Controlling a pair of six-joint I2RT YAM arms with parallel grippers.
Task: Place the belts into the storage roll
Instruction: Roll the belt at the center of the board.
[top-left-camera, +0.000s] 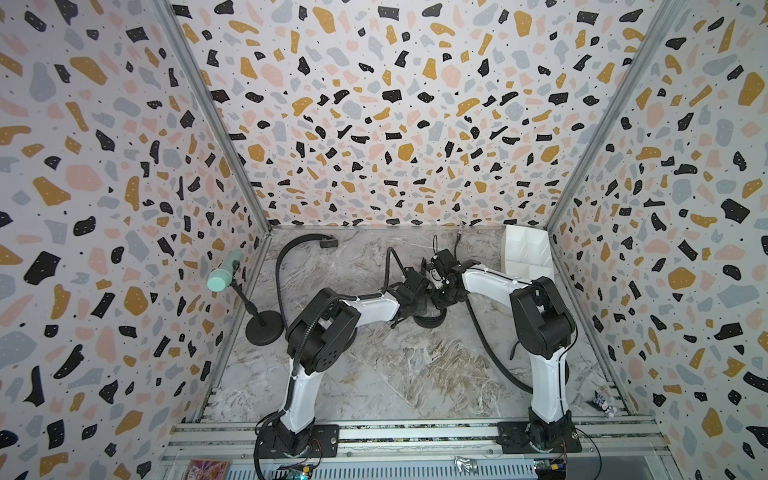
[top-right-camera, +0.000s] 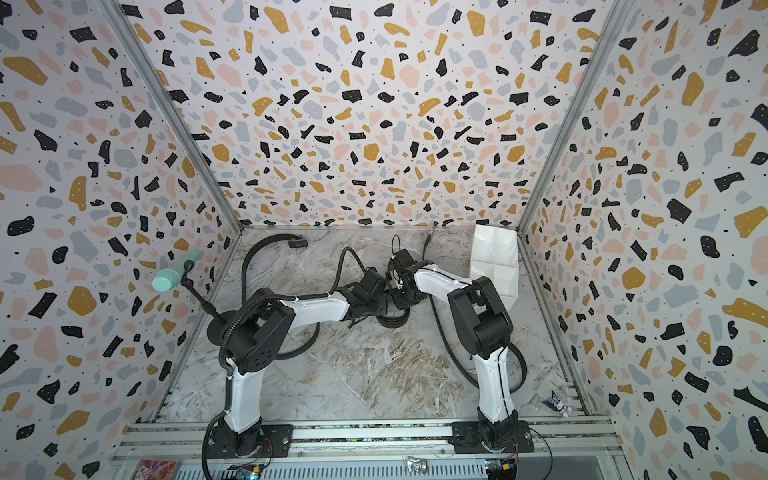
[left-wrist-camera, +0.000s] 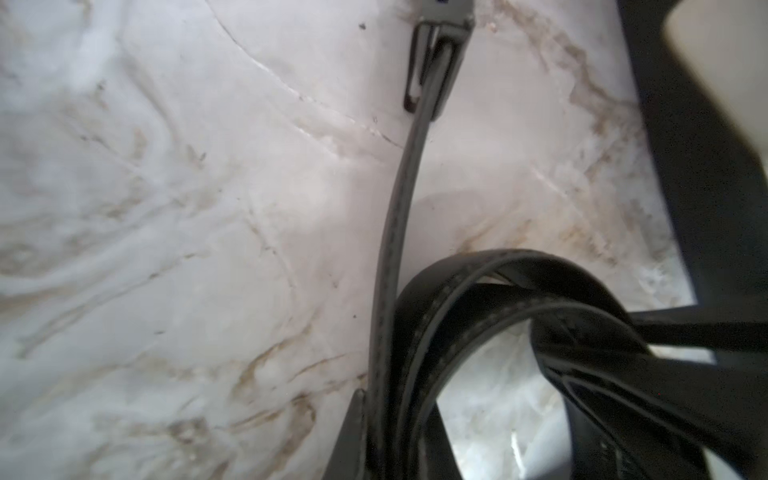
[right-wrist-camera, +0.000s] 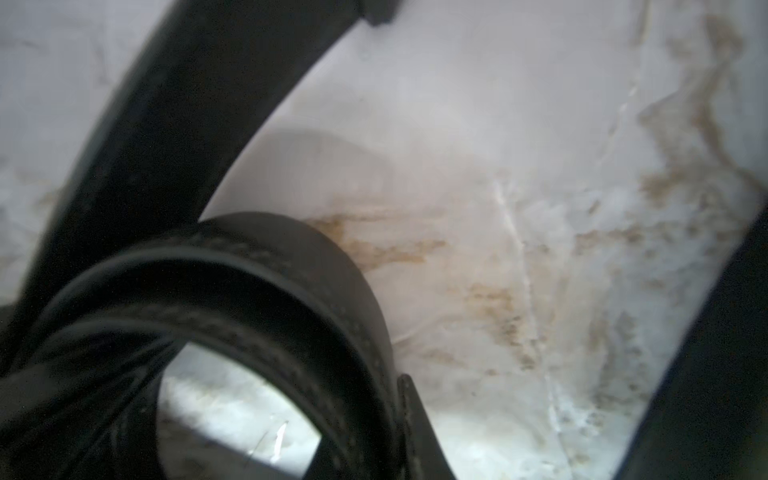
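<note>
The left gripper (left-wrist-camera: 395, 453) clamps the belt (left-wrist-camera: 390, 232) against its coil (right-wrist-camera: 291, 266). The right gripper (right-wrist-camera: 370, 440) pinches the coil wall, probably so it cannot unroll before reaching the box (top-left-camera: 525, 253) beyond.

No legible text, label, brand or number anywhere; print on colourful card (top-left-camera: 206, 469) at front rail (top-left-camera: 415, 434) too small to read.

Surface: marble-pattern tabletop (top-left-camera: 415, 374), grey-white with brown veins.
Far right corner: white divided storage box (top-left-camera: 525, 253).
Left edge: round black stand base (top-left-camera: 264, 328).
Far left: curved belt (top-left-camera: 279, 274) with a black buckle.
Centre: coiled belt (top-left-camera: 429, 322).
Right: long belt (top-left-camera: 494, 358), arcing toward the near side.
Near right corner: small crumpled blue-white item (top-left-camera: 602, 403).
</note>
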